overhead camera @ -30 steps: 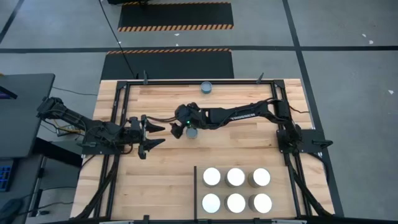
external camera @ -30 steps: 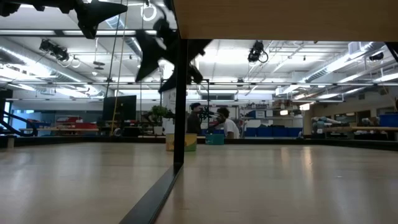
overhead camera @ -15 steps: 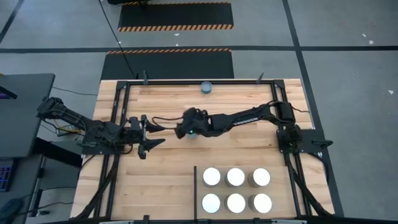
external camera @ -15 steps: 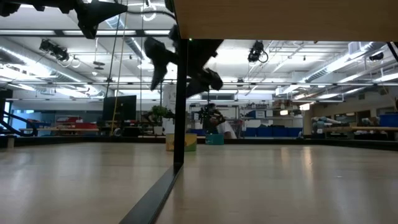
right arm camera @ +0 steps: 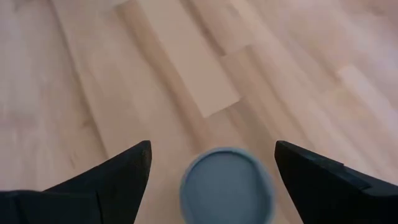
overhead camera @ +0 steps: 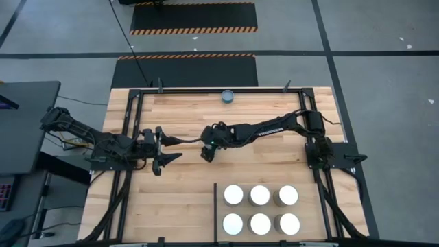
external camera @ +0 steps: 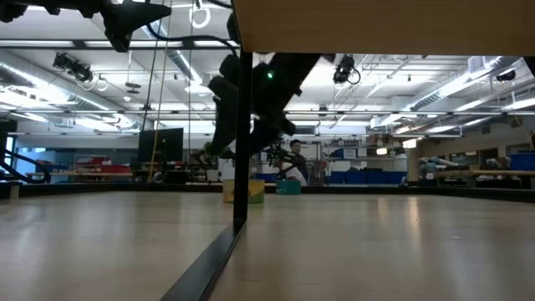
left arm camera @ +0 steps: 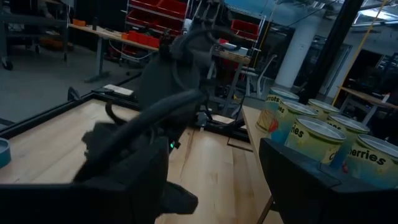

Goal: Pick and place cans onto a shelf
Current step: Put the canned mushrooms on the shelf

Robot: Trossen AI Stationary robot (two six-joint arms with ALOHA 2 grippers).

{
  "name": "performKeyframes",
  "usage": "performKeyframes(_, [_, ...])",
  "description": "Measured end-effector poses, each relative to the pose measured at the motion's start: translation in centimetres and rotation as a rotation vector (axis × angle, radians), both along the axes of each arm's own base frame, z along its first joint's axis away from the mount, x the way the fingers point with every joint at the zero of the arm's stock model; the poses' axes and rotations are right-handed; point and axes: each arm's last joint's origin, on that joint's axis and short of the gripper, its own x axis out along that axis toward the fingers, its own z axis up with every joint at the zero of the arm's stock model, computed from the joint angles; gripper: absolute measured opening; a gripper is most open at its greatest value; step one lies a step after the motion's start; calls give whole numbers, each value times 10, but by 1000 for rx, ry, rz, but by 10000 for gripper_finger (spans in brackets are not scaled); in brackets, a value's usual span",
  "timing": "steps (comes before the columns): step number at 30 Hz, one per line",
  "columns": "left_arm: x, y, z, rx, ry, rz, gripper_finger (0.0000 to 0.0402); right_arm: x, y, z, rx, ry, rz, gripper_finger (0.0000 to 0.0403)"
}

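While the right arm is being reached across the middle of the tabletop (overhead camera: 171,110), its right gripper (overhead camera: 207,152) is being held pointing down over a dull blue-grey can (right arm camera: 227,186). Seen from the right wrist, that can's round top is lying between the 2 dark fingers (right arm camera: 118,174), and the jaws are spread wide with clear gaps on both sides, so nothing is being pinched. From overhead the can is mostly being hidden under the gripper, so whether the fingers are already down around its sides probably cannot be told.

A 2nd blue-grey can (overhead camera: 227,96) is standing alone near the far edge of the tabletop, well apart from the grippers. 6 cans with bright white tops (overhead camera: 260,195) are being kept in 2 rows of 3 on the shelf (overhead camera: 217,206) at the near right part of the tabletop; their yellow-green and bluish sides (left arm camera: 314,140) are being shown in the left wrist view.

The left gripper (overhead camera: 171,149) is being held over the left part of the tabletop, just beside the right gripper, with its jaws spread and nothing between them.

A person (external camera: 294,163) is being seen far off in the room in the low view.
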Motion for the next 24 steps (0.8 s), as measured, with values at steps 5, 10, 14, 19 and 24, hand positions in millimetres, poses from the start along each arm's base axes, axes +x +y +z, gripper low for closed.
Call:
performKeyframes(5, [0, 0, 0, 0, 0, 0, 256, -9, 4, -27, -31, 3, 123, 351])
performKeyframes(10, [0, 0, 0, 0, -1, 0, 256, -12, 7, -38, -91, -42, 181, 372])
performKeyframes(14, [0, 0, 0, 0, -1, 0, 256, -13, 6, -40, -130, -36, 194, 393])
performKeyframes(19, [0, 0, 0, 0, -1, 0, 256, -16, -2, -44, -141, -1, 180, 398])
performKeyframes(24, [0, 0, 0, 0, -1, 1, 256, -23, -8, -53, -100, 24, 171, 386])
